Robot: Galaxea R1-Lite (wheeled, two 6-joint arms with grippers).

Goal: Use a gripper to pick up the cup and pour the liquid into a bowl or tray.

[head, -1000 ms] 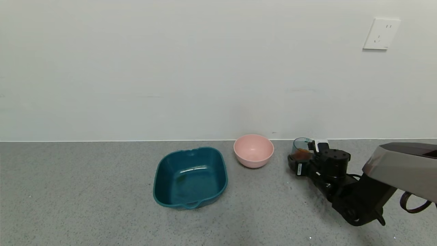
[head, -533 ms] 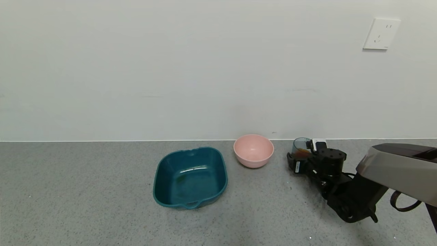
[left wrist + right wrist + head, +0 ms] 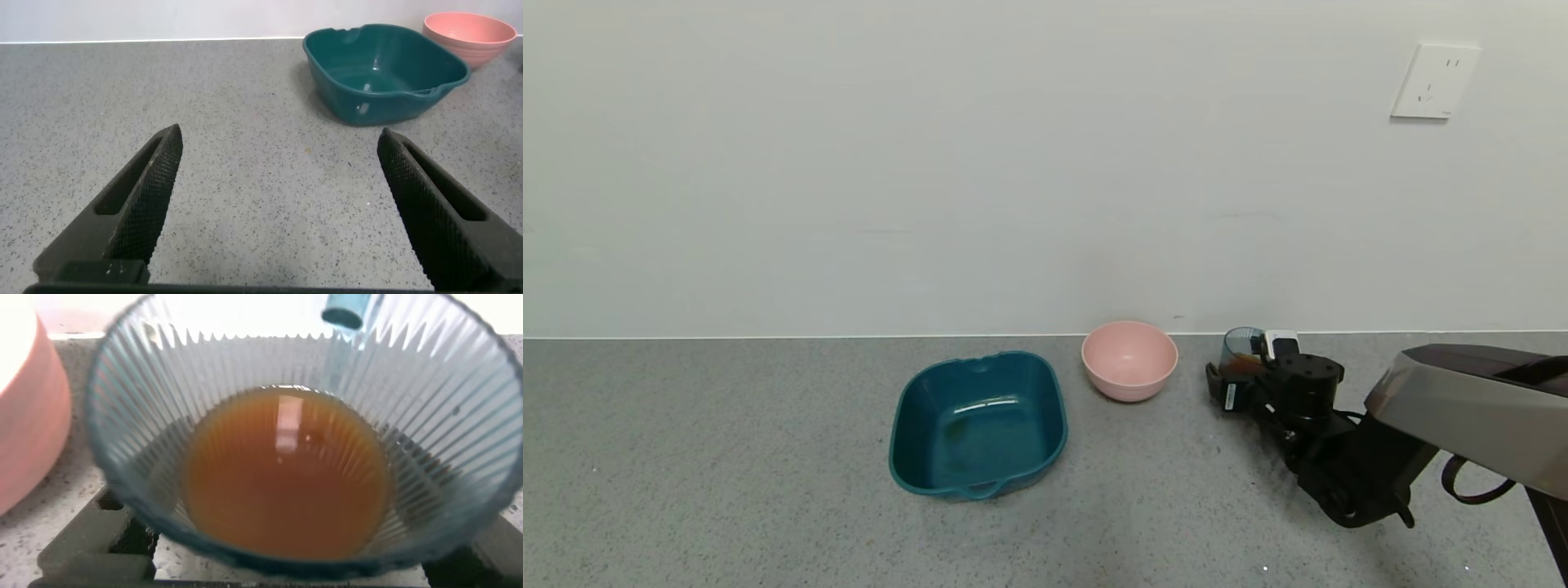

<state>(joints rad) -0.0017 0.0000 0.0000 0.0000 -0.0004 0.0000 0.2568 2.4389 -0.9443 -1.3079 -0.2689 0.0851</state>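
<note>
While the grey countertop [image 3: 727,490] spreads beneath everything, the teal tray [image 3: 978,425] sits near its middle, with the pink bowl [image 3: 1129,359] just beside it toward the wall. Right of the bowl, the right gripper [image 3: 1240,377] has its 2 fingers open around the cup [image 3: 1241,351], which stands upright near the wall. Red-orange liquid [image 3: 286,469] fills the cup's bottom. The left gripper [image 3: 278,204] hovers over the countertop, spread wide, holding nothing.
</note>
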